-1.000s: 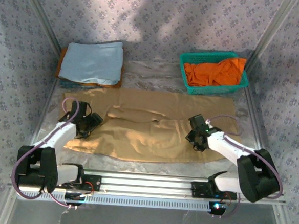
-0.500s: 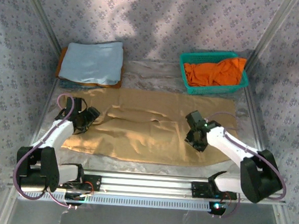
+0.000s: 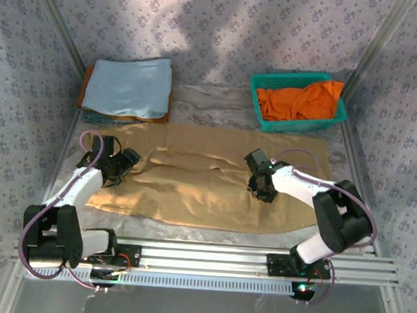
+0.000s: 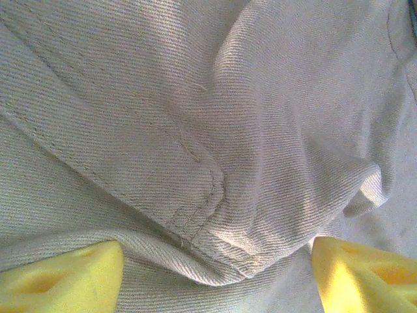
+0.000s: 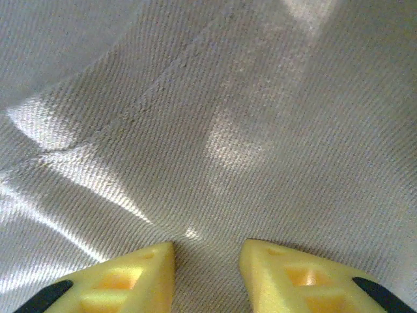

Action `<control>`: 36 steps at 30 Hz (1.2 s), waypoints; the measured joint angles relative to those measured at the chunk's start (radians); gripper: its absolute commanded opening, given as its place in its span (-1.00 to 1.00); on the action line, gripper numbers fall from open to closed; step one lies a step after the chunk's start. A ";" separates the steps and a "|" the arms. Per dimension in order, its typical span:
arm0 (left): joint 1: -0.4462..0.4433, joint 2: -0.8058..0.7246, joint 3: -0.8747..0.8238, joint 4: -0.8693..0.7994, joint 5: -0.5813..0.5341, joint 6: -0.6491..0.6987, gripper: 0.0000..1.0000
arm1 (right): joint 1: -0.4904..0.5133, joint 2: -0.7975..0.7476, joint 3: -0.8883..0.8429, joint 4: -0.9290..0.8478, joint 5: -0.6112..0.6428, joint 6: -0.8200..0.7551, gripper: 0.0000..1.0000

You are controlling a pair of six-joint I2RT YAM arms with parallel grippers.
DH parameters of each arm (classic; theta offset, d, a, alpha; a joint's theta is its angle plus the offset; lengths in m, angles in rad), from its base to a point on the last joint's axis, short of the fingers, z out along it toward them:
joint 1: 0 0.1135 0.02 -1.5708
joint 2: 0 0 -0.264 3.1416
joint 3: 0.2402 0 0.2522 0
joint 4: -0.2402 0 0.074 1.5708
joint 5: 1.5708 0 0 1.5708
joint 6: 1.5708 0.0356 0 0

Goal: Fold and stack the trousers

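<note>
The tan trousers (image 3: 207, 178) lie spread flat across the middle of the table, with creases near their centre. My left gripper (image 3: 118, 166) is low over their left part. In the left wrist view it (image 4: 215, 287) is open wide, and a stitched fold of the trousers (image 4: 215, 195) bulges between the yellow fingertips (image 4: 65, 277). My right gripper (image 3: 259, 181) rests on the cloth right of centre. In the right wrist view it (image 5: 207, 274) is open with a narrow gap, and flat trouser cloth (image 5: 215, 130) lies between its fingertips (image 5: 293, 277).
A light blue folded cloth (image 3: 129, 86) lies on an orange piece at the back left. A green basket (image 3: 340, 117) holding a bright orange garment (image 3: 302, 100) stands at the back right. Metal rails run along both sides of the table.
My right gripper has slid left and away across the trousers. My left gripper has moved a little up and away. The creases in the middle are still there.
</note>
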 measured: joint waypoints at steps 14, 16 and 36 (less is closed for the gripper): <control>0.000 -0.008 -0.021 0.029 0.018 -0.016 0.52 | -0.123 -0.171 -0.015 -0.215 -0.061 -0.049 0.14; 0.000 -0.008 -0.021 0.030 0.018 -0.016 0.52 | -0.196 -0.183 0.049 -0.242 -0.055 -0.099 0.14; 0.010 0.014 -0.024 0.087 0.059 -0.042 0.52 | -0.885 -0.013 0.011 -0.065 -0.213 -0.182 -1.00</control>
